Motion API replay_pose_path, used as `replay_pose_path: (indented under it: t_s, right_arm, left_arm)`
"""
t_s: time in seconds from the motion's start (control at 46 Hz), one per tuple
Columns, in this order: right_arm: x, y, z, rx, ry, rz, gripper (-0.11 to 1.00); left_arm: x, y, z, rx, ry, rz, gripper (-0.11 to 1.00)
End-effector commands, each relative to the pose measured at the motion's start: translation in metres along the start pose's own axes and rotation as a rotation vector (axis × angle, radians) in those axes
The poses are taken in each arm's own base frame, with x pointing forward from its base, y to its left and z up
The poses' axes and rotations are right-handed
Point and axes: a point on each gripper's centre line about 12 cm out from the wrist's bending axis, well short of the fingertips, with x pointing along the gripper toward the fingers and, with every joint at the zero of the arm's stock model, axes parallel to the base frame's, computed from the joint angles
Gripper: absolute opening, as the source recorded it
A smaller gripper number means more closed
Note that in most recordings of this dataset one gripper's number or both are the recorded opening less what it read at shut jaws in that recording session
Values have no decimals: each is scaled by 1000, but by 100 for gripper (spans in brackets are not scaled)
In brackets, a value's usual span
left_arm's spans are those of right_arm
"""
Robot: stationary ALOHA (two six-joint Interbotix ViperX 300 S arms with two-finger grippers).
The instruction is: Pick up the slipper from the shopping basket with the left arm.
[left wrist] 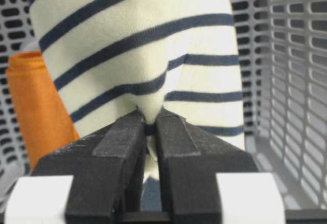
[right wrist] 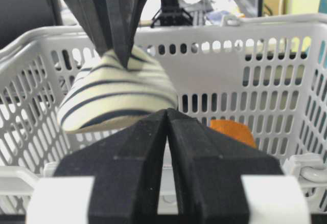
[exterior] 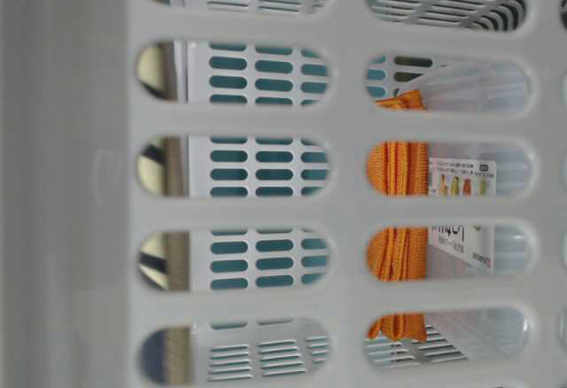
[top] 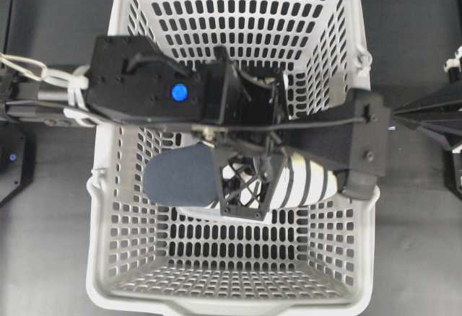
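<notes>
The cream slipper with navy stripes (top: 310, 182) hangs inside the light grey shopping basket (top: 238, 294), with its dark navy sole (top: 180, 175) turned up to the left. My left gripper (top: 247, 190) reaches down into the basket and is shut on a pinch of the slipper's striped fabric (left wrist: 138, 45); the jaws meet around the fold in the left wrist view (left wrist: 149, 119). In the right wrist view the slipper (right wrist: 117, 98) hangs off the basket floor from the left fingers (right wrist: 120, 29). My right gripper (right wrist: 167, 112) is shut and empty outside the basket's right rim (top: 395, 116).
A folded orange cloth (left wrist: 38, 106) lies on a clear plastic container in the basket beside the slipper, and also shows in the right wrist view (right wrist: 232, 129) and the table-level view (exterior: 399, 202). The slotted basket walls (left wrist: 291, 81) stand close around the left gripper. A black part of my left arm (top: 368, 146) crosses the basket's right rim.
</notes>
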Motion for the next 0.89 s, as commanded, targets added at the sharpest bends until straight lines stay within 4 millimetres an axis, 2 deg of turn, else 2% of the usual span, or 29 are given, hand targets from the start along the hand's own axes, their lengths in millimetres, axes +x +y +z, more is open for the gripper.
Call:
replay_pose_path:
  t_s: [0.0,0.196,0.63,0.869]
  right_arm:
    - [0,0,2,5,-3,1,0]
    - [-1,0,4,5,-8,0,0]
    - [-3,0,4,5,-5,0,0]
    - [-3,0,5,5,-6,0,0]
  left_arm:
    - [-29,2,6,6,-40,6,4]
    - [-31,1,8,32,-33,6,4]
    - [-15,1,2,32,23,3,4]
    - [-13,0,-1,32,37,2,4]
